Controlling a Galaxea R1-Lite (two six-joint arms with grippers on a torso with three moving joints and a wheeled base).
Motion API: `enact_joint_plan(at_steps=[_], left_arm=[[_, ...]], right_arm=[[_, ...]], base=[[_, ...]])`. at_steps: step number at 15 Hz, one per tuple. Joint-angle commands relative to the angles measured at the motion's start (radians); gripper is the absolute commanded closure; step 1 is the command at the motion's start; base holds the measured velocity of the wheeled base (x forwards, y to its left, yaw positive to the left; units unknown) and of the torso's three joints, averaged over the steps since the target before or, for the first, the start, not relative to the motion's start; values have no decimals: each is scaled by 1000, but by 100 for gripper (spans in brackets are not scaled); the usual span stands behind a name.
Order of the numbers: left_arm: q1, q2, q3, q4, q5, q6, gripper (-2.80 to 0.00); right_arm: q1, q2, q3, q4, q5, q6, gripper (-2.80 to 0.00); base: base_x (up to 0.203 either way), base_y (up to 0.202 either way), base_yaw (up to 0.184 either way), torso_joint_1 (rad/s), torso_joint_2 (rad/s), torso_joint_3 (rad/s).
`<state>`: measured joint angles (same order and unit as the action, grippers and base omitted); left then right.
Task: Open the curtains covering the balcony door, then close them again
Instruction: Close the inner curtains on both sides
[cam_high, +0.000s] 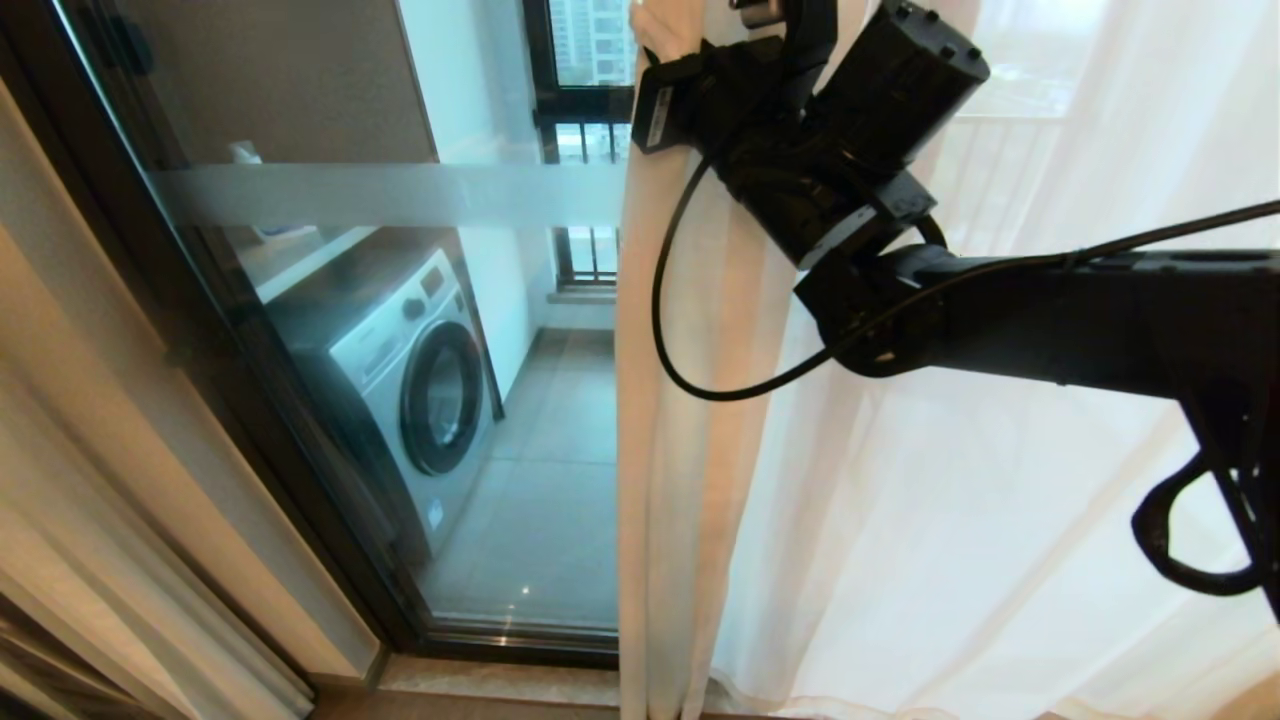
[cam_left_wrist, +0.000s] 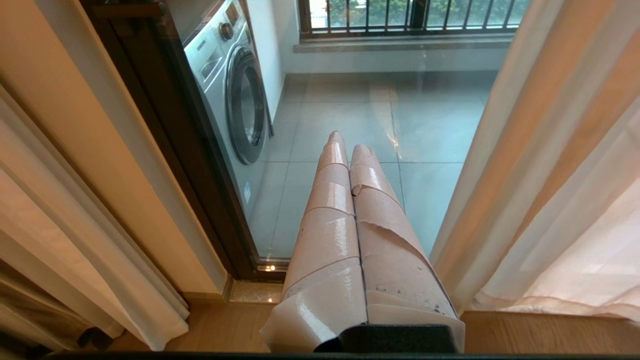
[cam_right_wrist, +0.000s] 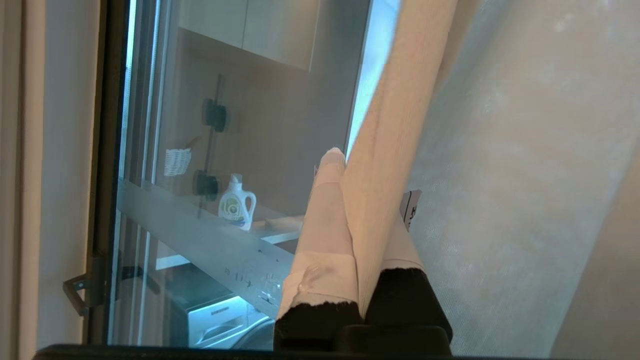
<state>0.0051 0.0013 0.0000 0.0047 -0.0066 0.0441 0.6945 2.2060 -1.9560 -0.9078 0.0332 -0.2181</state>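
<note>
From the head camera, our right gripper (cam_high: 665, 25) reaches up, clenched on the leading edge of the curtains (cam_high: 690, 400), which hang straight down below the fingers beside the balcony door (cam_high: 400, 330).

Our left gripper (cam_left_wrist: 347, 145) is clenched on nothing; the glass lies ahead of its fingertips.

At our right wrist, a curtain fold (cam_right_wrist: 385, 150) runs pinched between the taped fingers (cam_right_wrist: 325, 220).
</note>
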Motion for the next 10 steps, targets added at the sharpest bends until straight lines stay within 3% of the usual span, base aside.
enact_joint_plan(at_steps=[1, 10], left_arm=[[0, 0, 0, 0, 0, 0, 0], [0, 0, 0, 0, 0, 0, 0]], right_arm=[[5, 25, 0, -14, -1, -9, 0], [-23, 78, -3, -83, -32, -41, 0]], base=[[0, 0, 0, 0, 0, 0], [0, 0, 0, 0, 0, 0]])
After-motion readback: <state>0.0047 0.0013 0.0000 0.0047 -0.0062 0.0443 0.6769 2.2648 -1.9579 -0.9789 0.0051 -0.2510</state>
